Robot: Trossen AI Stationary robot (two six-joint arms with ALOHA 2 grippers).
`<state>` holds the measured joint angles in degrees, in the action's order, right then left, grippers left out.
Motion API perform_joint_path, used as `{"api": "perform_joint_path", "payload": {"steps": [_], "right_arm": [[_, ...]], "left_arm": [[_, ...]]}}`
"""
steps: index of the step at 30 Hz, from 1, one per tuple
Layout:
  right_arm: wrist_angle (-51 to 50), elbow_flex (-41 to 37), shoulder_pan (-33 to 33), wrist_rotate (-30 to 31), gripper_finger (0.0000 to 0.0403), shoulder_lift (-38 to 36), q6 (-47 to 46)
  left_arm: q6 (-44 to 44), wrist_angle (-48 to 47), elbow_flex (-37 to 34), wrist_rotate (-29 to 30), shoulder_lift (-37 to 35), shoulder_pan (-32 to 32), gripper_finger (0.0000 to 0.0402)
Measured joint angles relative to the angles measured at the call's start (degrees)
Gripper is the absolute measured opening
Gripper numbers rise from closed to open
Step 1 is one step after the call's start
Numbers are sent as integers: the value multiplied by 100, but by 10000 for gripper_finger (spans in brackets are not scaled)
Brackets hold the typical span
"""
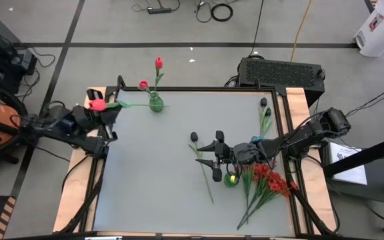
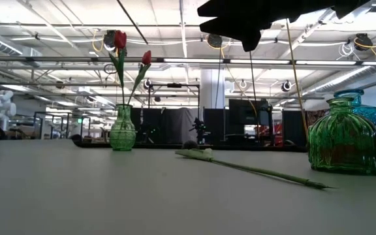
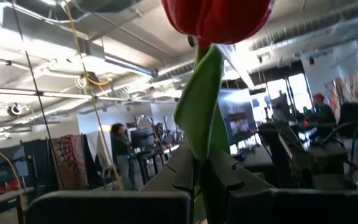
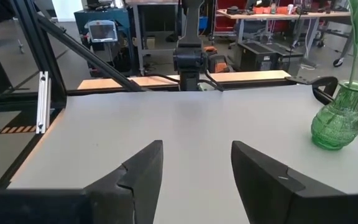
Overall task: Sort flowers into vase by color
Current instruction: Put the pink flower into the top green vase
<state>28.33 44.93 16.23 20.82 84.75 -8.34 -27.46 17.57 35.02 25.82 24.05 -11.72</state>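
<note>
A: Where's the red tulip (image 1: pixel 97 105)?

B: Clamped by its stem in the left tool (image 1: pixel 105 115) at the surface's left edge; the green vase (image 1: pixel 155 103) with two red tulips stands beside it, toward the middle.

A: The right tool (image 1: pixel 213 153)?

B: Fingers apart, over the black tulip (image 1: pixel 201 162); its stem runs toward the near edge.

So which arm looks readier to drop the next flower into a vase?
Probably the left. Its gripper already holds a red tulip near the vase with two red tulips. The right gripper hangs open and empty over the table.
</note>
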Motion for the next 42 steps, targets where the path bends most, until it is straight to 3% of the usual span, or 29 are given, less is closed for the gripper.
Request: {"api": "perform_joint_path", "payload": {"steps": [7, 15, 21, 26, 31, 38, 42], "right_arm": [[-19, 0, 0, 2, 183, 0, 0], [-28, 0, 0, 2, 183, 0, 0], [-32, 0, -2, 2, 183, 0, 0], [-32, 0, -2, 2, 183, 0, 0], [-36, 0, -2, 2, 183, 0, 0], [-36, 0, -2, 2, 183, 2, 0], [-59, 0, -2, 2, 183, 2, 0]], "left_arm": [[-48, -1162, 1056, 0, 39, 1, 13], [-321, -1725, 2018, 9, 42, 1, 13], [-821, -1872, 2541, 583, 88, 1, 13], [-1310, -1878, 2752, 1380, 188, 1, 13], [-1541, -1924, 2804, 1781, 268, 1, 13], [-1367, -2062, 2813, 1788, 351, -3, 13], [-1106, -2373, 2813, 1391, 554, -3, 13]]}}
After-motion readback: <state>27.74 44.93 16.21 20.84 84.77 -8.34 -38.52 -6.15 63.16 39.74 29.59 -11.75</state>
